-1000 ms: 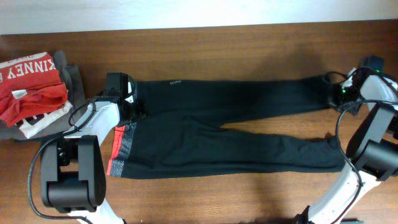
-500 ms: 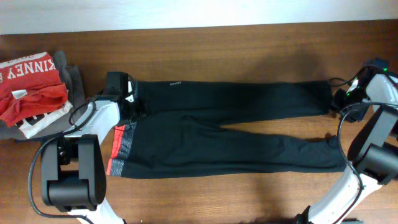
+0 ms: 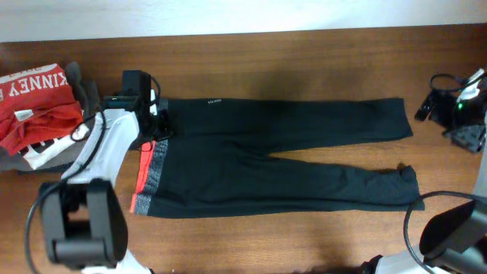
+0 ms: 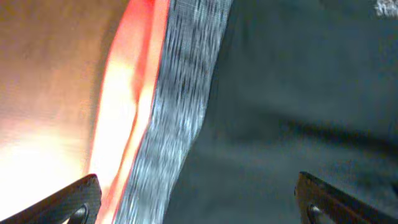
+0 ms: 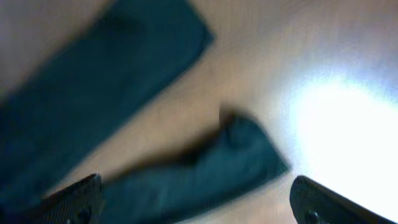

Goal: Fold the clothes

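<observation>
I read "KINNEY" in white on the red T-shirt (image 3: 46,114). The white mark on the pants (image 3: 304,122) is too small to read.

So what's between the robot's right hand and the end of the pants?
Just bare wooden table. The overhead view shows the open right gripper a little off the end of the pants, with nothing in the gap.

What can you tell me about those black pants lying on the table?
The pants are long, black, of soft-looking fabric, with a heathered grey waistband edged in red-orange and a tiny white label near the far edge. They lie flat and unfolded on the wooden table, waistband to the left in the overhead view, legs running right and parting in a narrow V. The left jaws stand open over the waistband's far corner; nothing grips the pants.
</observation>
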